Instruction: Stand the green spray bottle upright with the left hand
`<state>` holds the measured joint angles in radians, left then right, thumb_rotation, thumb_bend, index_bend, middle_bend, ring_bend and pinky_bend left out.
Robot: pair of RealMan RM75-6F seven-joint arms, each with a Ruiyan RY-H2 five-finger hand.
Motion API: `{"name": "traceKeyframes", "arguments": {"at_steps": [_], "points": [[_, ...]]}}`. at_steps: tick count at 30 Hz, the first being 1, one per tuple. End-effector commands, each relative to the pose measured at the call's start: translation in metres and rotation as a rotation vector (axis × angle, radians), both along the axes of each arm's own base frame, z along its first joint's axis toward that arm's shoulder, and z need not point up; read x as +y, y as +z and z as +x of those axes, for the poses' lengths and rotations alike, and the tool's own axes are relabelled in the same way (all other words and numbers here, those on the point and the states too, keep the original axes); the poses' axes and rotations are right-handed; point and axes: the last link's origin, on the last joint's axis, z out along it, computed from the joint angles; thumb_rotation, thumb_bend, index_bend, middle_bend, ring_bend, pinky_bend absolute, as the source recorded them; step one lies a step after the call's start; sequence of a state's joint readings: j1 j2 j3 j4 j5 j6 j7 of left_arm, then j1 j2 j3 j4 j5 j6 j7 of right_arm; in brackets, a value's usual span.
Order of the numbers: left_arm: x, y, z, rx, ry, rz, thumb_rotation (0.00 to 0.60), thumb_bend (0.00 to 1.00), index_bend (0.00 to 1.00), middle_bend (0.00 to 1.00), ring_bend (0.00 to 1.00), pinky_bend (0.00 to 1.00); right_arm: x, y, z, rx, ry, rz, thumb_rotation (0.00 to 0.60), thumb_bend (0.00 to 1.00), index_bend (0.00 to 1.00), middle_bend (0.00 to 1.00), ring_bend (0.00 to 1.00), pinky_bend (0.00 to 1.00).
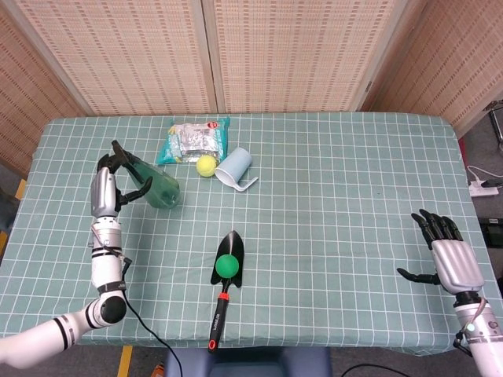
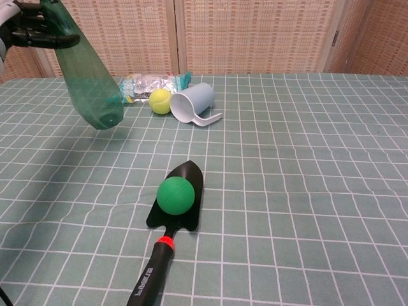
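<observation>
Green spray bottle [image 1: 155, 184] at mid-left of frame, held off the bench [image 1: 330, 196] by left hand [image 1: 104, 191], fingers wrapped at its neck. Base tilts toward frame right, so it isn't upright yet. Right hand [image 1: 448, 261] idles lower right, fingers spread, holding nothing.

1. Spray bottle [image 1: 156, 184], tilted, in the left hand [image 1: 104, 191], far left.
2. Ball [image 1: 206, 165] between snack bag [image 1: 191, 141] and tipped cup [image 1: 235, 166].
3. Trowel [image 1: 225, 286] near centre, another ball [image 1: 227, 265] on it.
4. Right hand [image 1: 448, 258] near right.
</observation>
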<state>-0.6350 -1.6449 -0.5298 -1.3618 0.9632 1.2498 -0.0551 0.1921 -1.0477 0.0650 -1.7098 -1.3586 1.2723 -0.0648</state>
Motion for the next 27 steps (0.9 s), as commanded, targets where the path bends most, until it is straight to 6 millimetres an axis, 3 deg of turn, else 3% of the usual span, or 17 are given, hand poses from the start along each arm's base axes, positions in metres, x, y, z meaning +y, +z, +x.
{"name": "traceKeyframes", "arguments": {"at_steps": [1,8,16,19,25,27], "points": [[-0.003,-0.022,-0.013,0.049,-0.023,-0.015,0.600,0.36,0.61,0.40,0.16,0.00,0.000,0.000,0.000,0.000,-0.005,-0.001,0.600,0.00,0.04,0.00,0.00,0.00],[0.000,-0.032,-0.024,0.039,0.004,-0.044,0.600,0.36,0.61,0.40,0.16,0.00,0.000,-0.001,0.000,0.004,-0.005,0.003,0.600,0.00,0.04,0.00,0.00,0.00],[0.003,-0.033,-0.022,0.035,0.004,-0.052,0.600,0.35,0.57,0.39,0.15,0.00,-0.001,-0.003,0.000,0.003,-0.006,0.013,0.600,0.00,0.04,0.00,0.00,0.00],[0.001,-0.033,-0.022,0.029,0.003,-0.062,0.600,0.31,0.44,0.35,0.13,0.00,-0.001,-0.002,0.001,0.002,-0.007,0.014,0.600,0.00,0.04,0.00,0.00,0.00],[0.000,-0.033,-0.021,0.019,-0.001,-0.088,0.600,0.25,0.05,0.26,0.07,0.00,-0.002,-0.003,0.002,-0.001,-0.004,0.018,0.600,0.00,0.04,0.00,0.00,0.00],[0.000,-0.032,-0.020,0.011,-0.001,-0.094,0.600,0.22,0.00,0.21,0.04,0.00,-0.002,-0.003,0.002,-0.002,-0.003,0.018,0.600,0.00,0.04,0.00,0.00,0.00]]}}
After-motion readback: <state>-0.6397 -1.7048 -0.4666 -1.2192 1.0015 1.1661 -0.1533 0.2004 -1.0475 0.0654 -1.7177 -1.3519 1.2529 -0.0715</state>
